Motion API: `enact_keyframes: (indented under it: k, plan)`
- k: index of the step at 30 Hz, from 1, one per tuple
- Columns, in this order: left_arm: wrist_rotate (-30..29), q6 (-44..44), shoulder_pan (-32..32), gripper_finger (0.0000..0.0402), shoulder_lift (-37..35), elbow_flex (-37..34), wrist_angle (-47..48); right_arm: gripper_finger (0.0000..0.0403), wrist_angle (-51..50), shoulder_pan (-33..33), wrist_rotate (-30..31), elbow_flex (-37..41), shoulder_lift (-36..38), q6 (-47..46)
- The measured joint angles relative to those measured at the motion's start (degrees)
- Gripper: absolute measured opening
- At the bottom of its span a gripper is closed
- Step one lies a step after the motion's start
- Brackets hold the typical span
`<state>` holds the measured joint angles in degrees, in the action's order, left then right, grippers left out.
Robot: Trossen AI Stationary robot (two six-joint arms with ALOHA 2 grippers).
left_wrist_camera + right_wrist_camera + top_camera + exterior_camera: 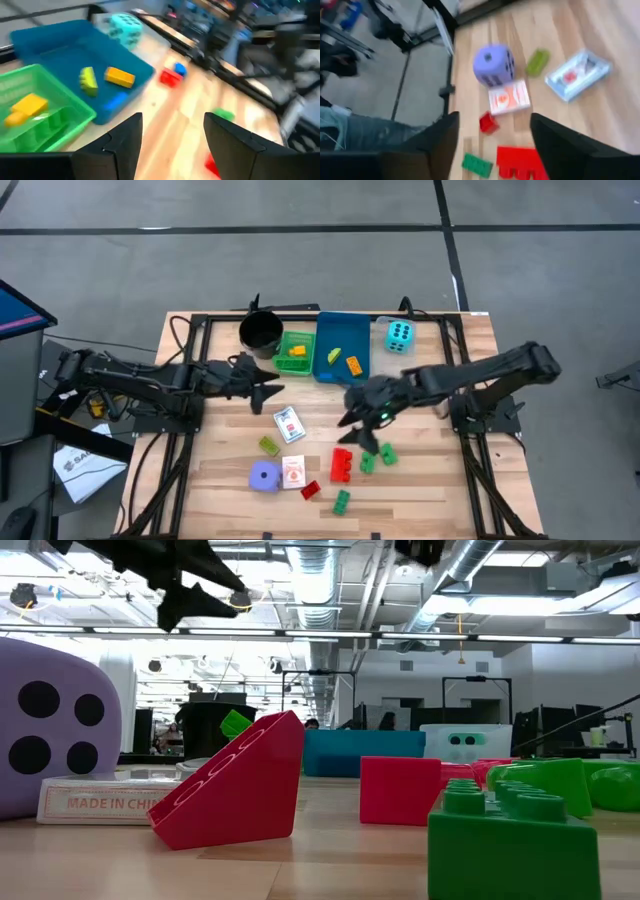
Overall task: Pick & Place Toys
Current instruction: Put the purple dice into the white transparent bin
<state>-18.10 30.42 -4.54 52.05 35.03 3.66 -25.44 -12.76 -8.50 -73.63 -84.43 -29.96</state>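
Toys lie on the near half of the wooden table: a purple die (264, 476), two white card packs (289, 424) (293, 472), a red brick (342, 464), a small red one (310, 490) and green bricks (367, 463) (342, 501). A cyan die (400, 335) sits at the far right. My right gripper (352, 425) (492, 117) hangs open above the red brick, nothing between its fingers. My left gripper (275, 395) (172, 120) stands open in the air near the trays, holding nothing.
At the far edge stand a black cup (261, 332), a green tray (283, 340) with a yellow brick (27, 107), and a blue tray (325, 330) with a yellow-green (88, 80) and an orange brick (119, 76). Bare wood lies between the trays and the toys.
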Motion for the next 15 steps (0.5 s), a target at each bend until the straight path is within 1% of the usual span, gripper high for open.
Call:
enact_keyframes:
  k: [1,3,5,6,8,9,11,13,15]
  plan:
    - [2.8,-1.4,0.0,0.0204,-0.7,0.1,0.8,0.0259,2.2,-0.4,-0.2,0.0,-1.5,-1.4]
    - [8.9,-2.5,0.0,0.0204,-3.5,0.0,6.2,0.0274,8.3,-1.1,-0.4,0.0,-4.2,-5.1]
    - [16.9,-2.6,-0.1,0.0204,-5.8,0.2,9.1,0.0280,17.3,-1.5,-0.3,-0.1,-6.5,-10.0]
    - [21.2,-2.6,-0.4,0.0204,-7.5,0.0,12.3,0.0282,21.5,-1.5,-0.3,0.1,-7.6,-13.2]
    - [29.3,-2.6,-1.3,0.0204,-9.8,0.0,14.0,0.0283,34.6,-1.6,0.3,-0.3,-10.4,-18.8]
    - [32.5,-2.5,-2.1,0.0204,-11.0,0.1,15.3,0.0283,37.8,-1.8,1.2,0.1,-10.9,-20.7]
    - [36.7,-1.6,-3.8,0.0204,-12.8,0.1,17.0,0.0283,47.4,-1.9,4.5,-0.8,-13.7,-23.9]
    - [38.3,0.1,-5.9,0.0204,-13.5,0.1,17.5,0.0283,49.6,-1.9,7.2,-1.1,-15.1,-26.0]
    - [38.5,1.3,-7.6,0.0204,-14.2,0.0,17.3,0.0283,50.6,-1.9,8.4,-2.8,-17.4,-28.1]
